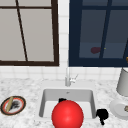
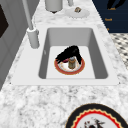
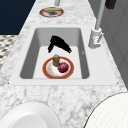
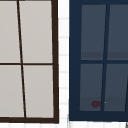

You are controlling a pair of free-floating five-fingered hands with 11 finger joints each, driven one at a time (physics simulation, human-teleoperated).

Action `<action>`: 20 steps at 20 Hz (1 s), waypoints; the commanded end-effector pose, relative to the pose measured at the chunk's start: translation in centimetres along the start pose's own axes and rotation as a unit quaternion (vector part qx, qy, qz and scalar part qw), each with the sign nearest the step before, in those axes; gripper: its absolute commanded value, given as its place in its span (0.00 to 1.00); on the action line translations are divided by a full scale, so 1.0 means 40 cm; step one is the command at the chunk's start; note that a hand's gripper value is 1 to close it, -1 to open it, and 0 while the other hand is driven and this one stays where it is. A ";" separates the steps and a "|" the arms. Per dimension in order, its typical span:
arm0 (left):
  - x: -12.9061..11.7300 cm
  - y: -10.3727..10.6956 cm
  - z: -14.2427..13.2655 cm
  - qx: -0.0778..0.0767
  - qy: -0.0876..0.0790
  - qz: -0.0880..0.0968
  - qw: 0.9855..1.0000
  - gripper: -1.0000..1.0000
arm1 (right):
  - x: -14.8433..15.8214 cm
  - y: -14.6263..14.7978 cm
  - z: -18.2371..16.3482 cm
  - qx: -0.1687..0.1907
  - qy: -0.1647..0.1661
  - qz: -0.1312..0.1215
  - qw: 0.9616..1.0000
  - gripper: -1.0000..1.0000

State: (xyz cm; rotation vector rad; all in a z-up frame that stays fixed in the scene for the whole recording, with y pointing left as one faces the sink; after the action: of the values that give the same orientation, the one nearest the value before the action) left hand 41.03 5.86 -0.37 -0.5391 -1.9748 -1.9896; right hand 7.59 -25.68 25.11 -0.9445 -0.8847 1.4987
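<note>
My left hand hangs inside the sink, above the red-rimmed plate that lies on the basin floor; in the left side view the same hand arches over the far part of that plate. Its fingers are loosely spread and slack and close on nothing; I cannot tell whether they touch the plate.

On the plate a small brown jar stands upright, and a dark red fruit sits just beside it, toward the tap side. From the left side the jar shows under the hand.

From the front, the left hand peeks over a big red ball that covers the near part of the sink. My right hand floats at the sink's near right corner over the worktop; I cannot tell whether its fingers are curled or straight.

The tap rises at the far rim of the sink. To the left on the worktop lies a second red-rimmed plate with a stick across it. To the right sits a white plate, with a grey canister behind it.
</note>
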 end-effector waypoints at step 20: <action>0.062 0.093 0.121 0.029 -0.017 -0.013 0.999 0.00 | 0.000 0.000 0.000 0.000 0.000 0.000 1.000 0.50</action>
State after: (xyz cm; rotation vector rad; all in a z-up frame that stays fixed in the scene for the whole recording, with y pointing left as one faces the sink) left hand 40.90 9.71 2.97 -0.5526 -1.9926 -1.9788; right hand 7.59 -25.68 25.11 -0.9445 -0.8847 1.4987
